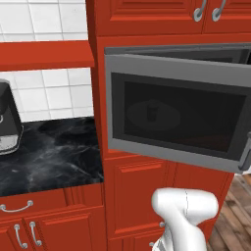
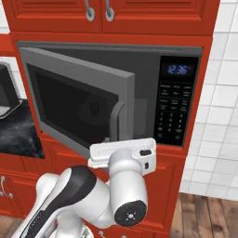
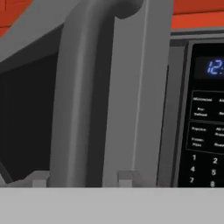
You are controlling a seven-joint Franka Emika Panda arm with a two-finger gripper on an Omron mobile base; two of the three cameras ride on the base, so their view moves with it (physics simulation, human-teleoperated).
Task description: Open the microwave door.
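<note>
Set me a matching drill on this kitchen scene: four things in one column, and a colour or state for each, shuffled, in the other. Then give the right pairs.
Things:
1. wide grey microwave door with dark glass window
2. black control strip with keypad
3. black-and-silver coffee machine
4. curved silver cabinet handles

States:
A. stands on the dark marble counter
B. swung partly open
C. shows blue digits
D. sit on the red upper cabinet doors

Pairs: 1-B, 2-C, 3-A, 4-D
</note>
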